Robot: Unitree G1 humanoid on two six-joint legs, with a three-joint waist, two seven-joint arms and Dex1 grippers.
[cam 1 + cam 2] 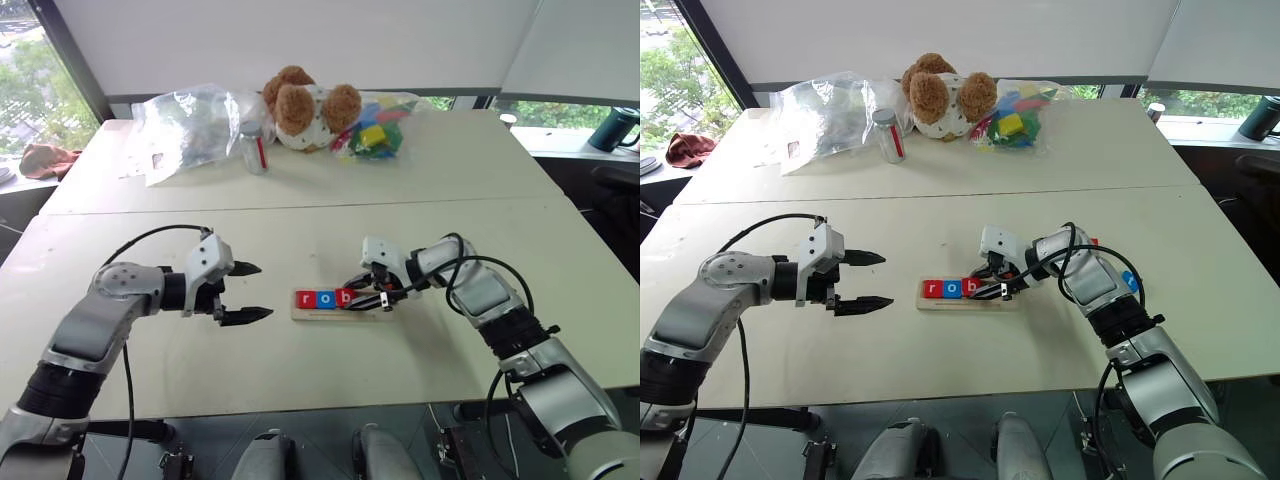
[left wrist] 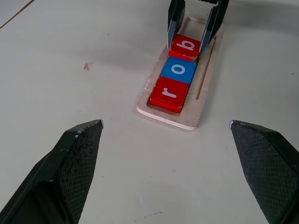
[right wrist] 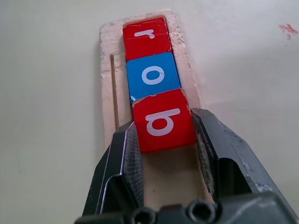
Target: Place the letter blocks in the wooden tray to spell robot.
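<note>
The wooden tray (image 2: 201, 103) lies on the white table between my two arms. Three letter blocks sit in a row in it: a red r (image 2: 169, 93), a blue o (image 2: 178, 70) and a red b (image 3: 163, 122). My right gripper (image 1: 348, 292) is shut on the b block, one finger on each side, and the block's edge rests against the o. My left gripper (image 1: 262, 290) hovers open to the left of the tray with nothing between its fingers. A small red piece (image 1: 1093, 241) and a blue one (image 1: 1128, 281) peek out behind my right forearm.
At the table's far side stand a teddy bear (image 1: 303, 108), a clear bag of coloured toy blocks (image 1: 375, 130), a small clear bottle (image 1: 253, 147) and a crumpled plastic bag (image 1: 185, 125). A seam crosses the table behind the tray.
</note>
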